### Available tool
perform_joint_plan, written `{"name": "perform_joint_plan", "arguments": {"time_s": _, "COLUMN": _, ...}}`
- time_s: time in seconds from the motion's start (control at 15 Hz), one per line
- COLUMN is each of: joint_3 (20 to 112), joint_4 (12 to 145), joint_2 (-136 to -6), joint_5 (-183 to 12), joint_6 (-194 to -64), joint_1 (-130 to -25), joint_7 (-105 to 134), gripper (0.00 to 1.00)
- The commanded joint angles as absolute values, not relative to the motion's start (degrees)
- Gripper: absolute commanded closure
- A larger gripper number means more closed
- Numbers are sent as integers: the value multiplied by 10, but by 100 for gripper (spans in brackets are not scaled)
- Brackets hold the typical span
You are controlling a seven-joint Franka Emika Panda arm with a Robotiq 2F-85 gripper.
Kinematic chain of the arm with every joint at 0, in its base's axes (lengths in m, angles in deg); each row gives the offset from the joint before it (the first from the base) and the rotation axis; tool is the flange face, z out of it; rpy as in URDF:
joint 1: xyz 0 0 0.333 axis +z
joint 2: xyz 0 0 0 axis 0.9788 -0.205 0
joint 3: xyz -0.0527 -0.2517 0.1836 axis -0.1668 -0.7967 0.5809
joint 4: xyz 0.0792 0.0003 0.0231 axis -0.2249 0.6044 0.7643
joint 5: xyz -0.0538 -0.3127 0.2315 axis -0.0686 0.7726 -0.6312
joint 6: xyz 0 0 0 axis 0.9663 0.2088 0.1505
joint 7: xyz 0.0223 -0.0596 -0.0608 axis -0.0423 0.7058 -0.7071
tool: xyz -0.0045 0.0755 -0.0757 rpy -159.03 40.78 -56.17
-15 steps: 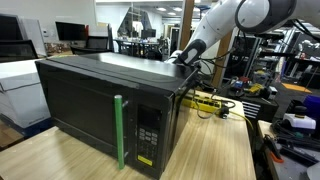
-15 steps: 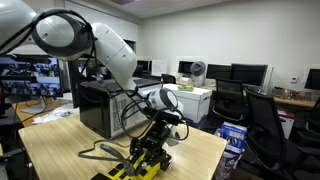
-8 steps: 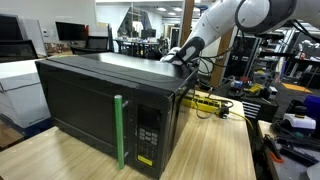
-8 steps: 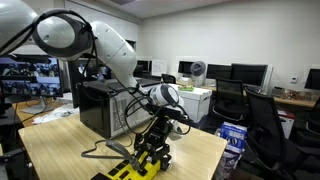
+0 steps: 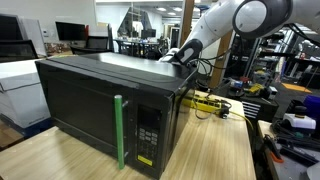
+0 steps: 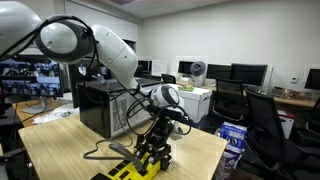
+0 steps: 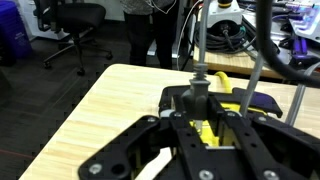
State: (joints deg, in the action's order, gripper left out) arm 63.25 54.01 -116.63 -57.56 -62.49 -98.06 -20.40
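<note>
My gripper [image 7: 200, 108] hangs low over the wooden table [image 7: 110, 110], behind a black microwave [image 5: 100, 95]. Its jaws are shut on a grey plug [image 7: 198, 88] that is held above a yellow power strip [image 7: 246, 100]. In an exterior view the gripper [image 6: 153, 150] is right over the yellow strip [image 6: 133, 171], with a dark cable trailing off along the table. From the microwave's front side the white arm [image 5: 200, 35] dips behind the oven's rear edge, hiding the gripper; only the far end of the yellow strip [image 5: 205, 100] shows.
The microwave [image 6: 100, 108] has a green door handle [image 5: 119, 130]. The table edge lies close beyond the power strip, with office chairs [image 7: 70, 20] [image 6: 262, 115] and a blue bin [image 6: 232, 140] past it. Cables rise near the plug.
The arm has shifted very slightly over the power strip. The jaws keep the same hold on the plug.
</note>
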Motion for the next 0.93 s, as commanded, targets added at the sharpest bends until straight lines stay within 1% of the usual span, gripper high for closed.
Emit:
{"name": "perform_joint_plan", "arguments": {"time_s": 0.0, "joint_3": 632, "joint_4": 517, "joint_2": -1179, "joint_5": -593, "joint_6": -615, "joint_1": -979, "joint_7": -219, "gripper": 92}}
{"name": "perform_joint_plan", "arguments": {"time_s": 0.33, "joint_3": 629, "joint_4": 487, "joint_2": -1197, "joint_5": -607, "joint_6": -610, "joint_1": -974, "joint_7": -216, "gripper": 92}}
{"name": "perform_joint_plan", "arguments": {"time_s": 0.67, "joint_3": 618, "joint_4": 442, "joint_2": -1232, "joint_5": -609, "joint_6": -540, "joint_1": -968, "joint_7": -194, "gripper": 92}}
{"name": "perform_joint_plan", "arguments": {"time_s": 0.87, "joint_3": 618, "joint_4": 420, "joint_2": -1245, "joint_5": -607, "joint_6": -528, "joint_1": -970, "joint_7": -192, "gripper": 92}}
